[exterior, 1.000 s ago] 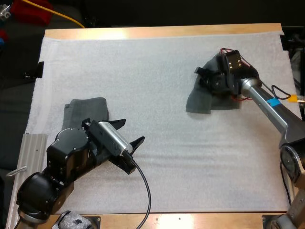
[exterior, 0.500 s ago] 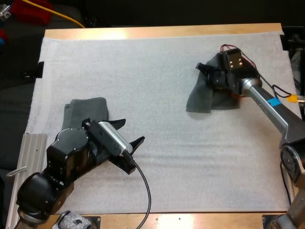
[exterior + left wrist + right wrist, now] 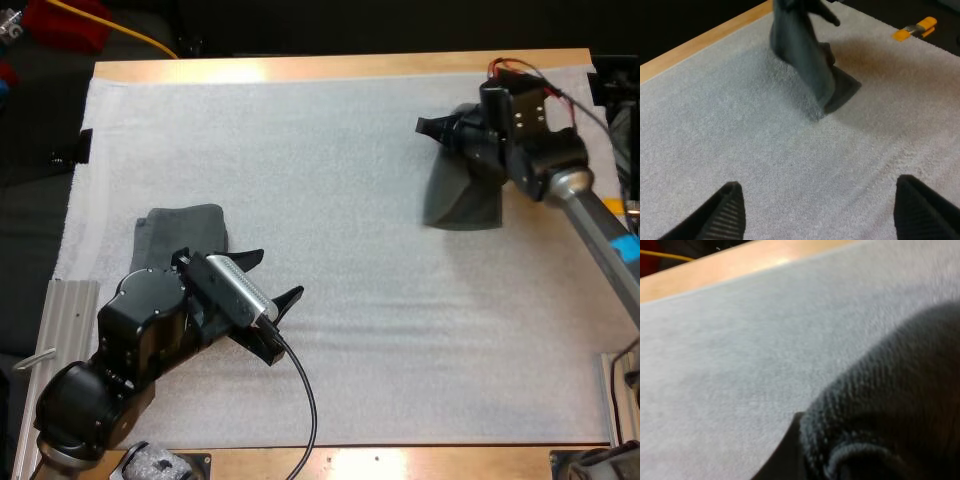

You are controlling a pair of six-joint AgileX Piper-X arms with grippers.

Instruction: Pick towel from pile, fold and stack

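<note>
Cloth is bunched in the right gripper (image 3: pixel 452 131), which is clamped on the top of a crumpled towel (image 3: pixel 462 195) at about 2 o'clock on the white mat (image 3: pixel 320 150). The dark grey-green towel hangs from the gripper in a narrow cone that widens downward, with its lower edge down at the mat. In the right wrist view the towel (image 3: pixel 885 410) bulges close against one black finger (image 3: pixel 785 457).

At about 8 o'clock on the mat, the left gripper (image 3: pixel 268 280) is held high, its two fingers spread wide and holding nothing. A folded towel (image 3: pixel 180 225) lies flat just behind it, at 10 o'clock from the gripper, partly under the arm. From the left wrist view, the gripper (image 3: pixel 817 200) faces the hanging towel (image 3: pixel 807 60) well across the mat. The wooden table (image 3: pixel 300 68) shows along the far edge.
</note>
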